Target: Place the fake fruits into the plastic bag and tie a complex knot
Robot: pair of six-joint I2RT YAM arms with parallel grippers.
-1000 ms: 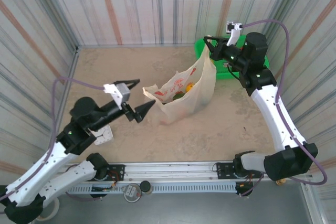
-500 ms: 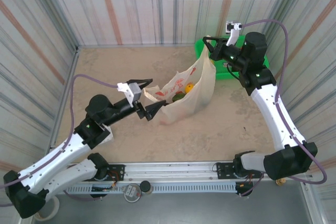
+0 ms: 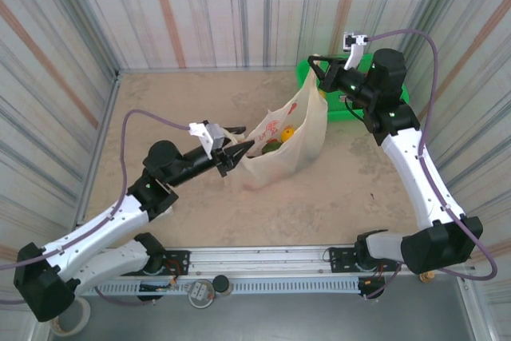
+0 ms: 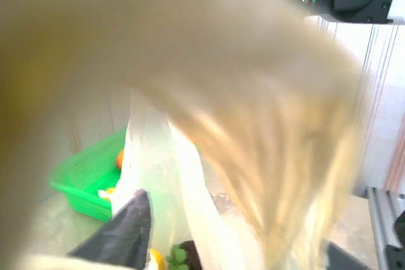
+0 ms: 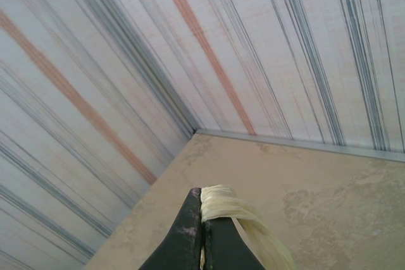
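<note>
Mid-counter: plastic bag (image 3: 302, 140) containing fake fruits (image 3: 281, 138). Toward the far right corner, the right gripper (image 3: 313, 65), pressed together, pinches one handle. The left gripper (image 3: 240, 142) straddles the opposite handle; it has not clamped yet.

Bright, even light; plastic bag (image 4: 253, 124) a close, smeared blur.

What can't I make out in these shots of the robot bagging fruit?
- Left wrist view: the plastic bag, blurred against the lens, hides much of the left gripper.
- Top view: the bag's walls hide most fake fruits; no count possible.
- Top view: the right arm covers much of the green basket.
- Right wrist view: the bottom edge cuts off the handle in the right gripper.
</note>
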